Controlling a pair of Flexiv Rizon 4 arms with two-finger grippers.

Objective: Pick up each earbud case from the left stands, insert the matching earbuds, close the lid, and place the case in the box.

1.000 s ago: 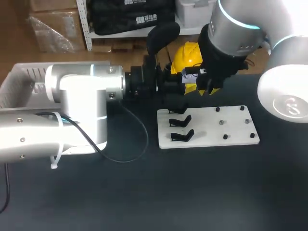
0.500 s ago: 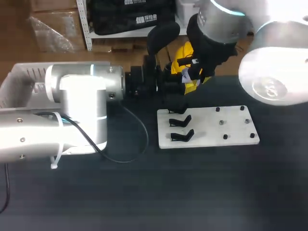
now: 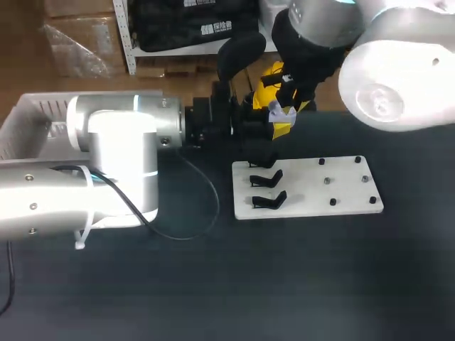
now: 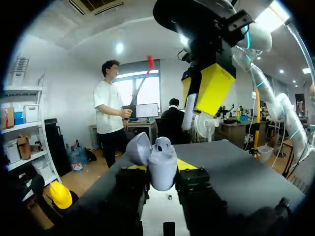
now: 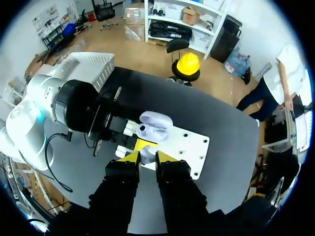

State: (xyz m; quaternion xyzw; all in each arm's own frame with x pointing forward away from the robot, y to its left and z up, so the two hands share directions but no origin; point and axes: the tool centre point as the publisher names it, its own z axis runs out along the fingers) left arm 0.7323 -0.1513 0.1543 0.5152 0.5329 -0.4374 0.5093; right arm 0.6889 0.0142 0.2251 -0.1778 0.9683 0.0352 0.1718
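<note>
**Left wrist view: case held with its lid open, the other arm poised over it**

The lavender earbud case (image 4: 162, 169) sits between the two sides of the left gripper (image 4: 162, 178), which grasps it from both flanks and holds it clear of the surface (image 3: 213, 284). Its lid (image 4: 138, 147) is swung back to one side. One earbud (image 4: 162, 143) pokes out of the open mouth; I cannot tell whether a second is seated.

The right gripper (image 4: 209, 88) hangs above and slightly beyond the case, pointing down at it. In the right wrist view the case lies just ahead of that gripper and almost in line with it, its open mouth facing up toward the camera. The frames show that this gripper is clenched on something.

I judge that the coming move turns on that vertical line: a short descent would bring the right gripper to the mouth or the lid, and the hinge side decides which way a closing push must go.

Below the case is the far left corner of the white board (image 3: 341, 206), where the black stands (image 3: 269, 201) are. The pegs (image 3: 333, 202) on its right half are well apart from the case. The box (image 5: 91, 69) lies far to the left, beside the left arm (image 3: 114, 153), so delivery would probably mean swinging that arm back across open surface.
</note>
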